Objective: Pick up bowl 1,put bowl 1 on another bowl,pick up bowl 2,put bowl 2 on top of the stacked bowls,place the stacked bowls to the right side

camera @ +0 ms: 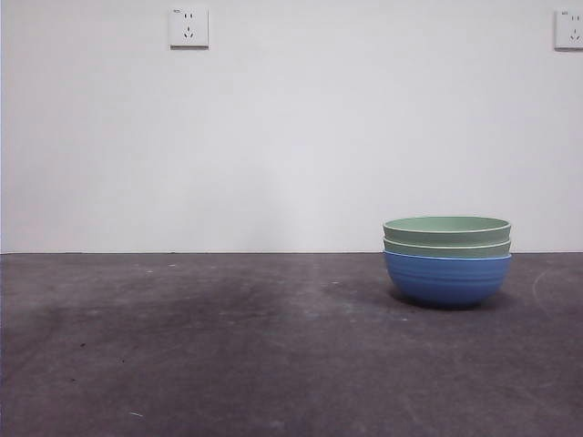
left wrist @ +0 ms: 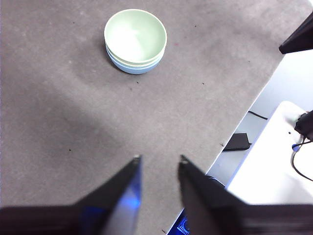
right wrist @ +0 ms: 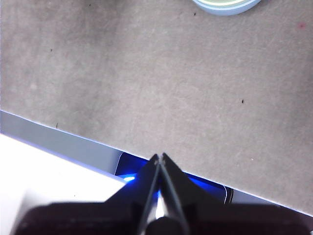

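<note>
You see the stacked bowls (camera: 446, 259) standing on the right part of the grey table (camera: 228, 346): a ribbed blue bowl (camera: 446, 280) underneath, two pale green ones nested in it. Your left gripper (left wrist: 159, 159) hovers well apart, jaws parted and empty. Your right gripper (right wrist: 160, 156) waits over the table edge, jaws pressed together.

black tapered left hand (left wrist: 159, 159), blue glow, black right hand (right wrist: 160, 156)

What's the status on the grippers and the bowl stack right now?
Left gripper open, empty, clear of the stack. Right gripper shut, empty. Two pale green bowls nested in round blue bowl, on the grey table's right side.
</note>
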Controlling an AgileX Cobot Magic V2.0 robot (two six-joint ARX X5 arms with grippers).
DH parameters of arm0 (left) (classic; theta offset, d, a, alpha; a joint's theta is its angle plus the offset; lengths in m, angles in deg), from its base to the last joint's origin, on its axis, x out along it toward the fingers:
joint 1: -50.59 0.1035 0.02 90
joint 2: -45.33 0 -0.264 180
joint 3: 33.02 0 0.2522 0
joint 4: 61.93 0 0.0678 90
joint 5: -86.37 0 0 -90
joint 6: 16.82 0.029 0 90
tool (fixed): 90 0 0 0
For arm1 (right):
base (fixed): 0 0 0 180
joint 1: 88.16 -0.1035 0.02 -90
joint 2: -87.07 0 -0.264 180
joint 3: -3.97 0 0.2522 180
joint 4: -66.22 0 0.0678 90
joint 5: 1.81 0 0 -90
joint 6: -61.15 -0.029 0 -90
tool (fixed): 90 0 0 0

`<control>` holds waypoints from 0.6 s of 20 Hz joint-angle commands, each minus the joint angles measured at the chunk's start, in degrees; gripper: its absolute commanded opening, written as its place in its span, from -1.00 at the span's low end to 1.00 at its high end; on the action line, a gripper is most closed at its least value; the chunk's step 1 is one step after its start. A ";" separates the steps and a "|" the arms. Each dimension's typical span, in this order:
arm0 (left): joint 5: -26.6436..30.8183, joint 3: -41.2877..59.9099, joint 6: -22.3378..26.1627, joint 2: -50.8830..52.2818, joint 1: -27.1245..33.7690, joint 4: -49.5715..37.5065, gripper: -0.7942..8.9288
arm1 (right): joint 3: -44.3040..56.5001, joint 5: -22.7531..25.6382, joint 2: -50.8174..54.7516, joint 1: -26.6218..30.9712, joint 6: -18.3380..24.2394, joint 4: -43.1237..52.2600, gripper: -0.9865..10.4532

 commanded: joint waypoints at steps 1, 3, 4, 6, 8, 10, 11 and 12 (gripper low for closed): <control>-0.09 0.09 0.94 -0.11 0.09 0.00 -0.85 | 0.22 0.07 0.04 -0.09 0.63 0.20 -0.82; -0.09 0.09 0.94 -0.11 0.09 0.00 -0.84 | 0.22 0.07 0.00 -0.09 -0.26 0.24 -0.82; -0.07 0.09 0.92 -0.11 0.09 0.00 -0.84 | 0.22 0.04 0.00 -0.09 -1.20 0.26 -0.82; -0.07 0.09 0.92 -0.11 0.09 0.00 -0.84 | 0.22 0.07 0.00 -0.09 -1.70 0.26 -0.82; -0.07 0.09 0.92 -0.11 0.09 -0.04 -0.84 | 0.22 0.15 0.00 -0.07 -1.66 0.28 -0.82; -0.07 0.09 0.92 -0.11 0.09 -0.07 -0.84 | 0.22 0.17 0.00 -0.02 -1.66 0.31 -0.82; -0.07 0.09 0.92 -0.11 0.09 -0.07 -0.84 | 0.22 0.28 0.00 -0.02 -1.66 0.28 -0.82; -0.07 0.09 0.92 -0.11 0.09 -0.07 -0.84 | 0.22 0.33 0.00 -0.02 -1.66 0.31 -0.82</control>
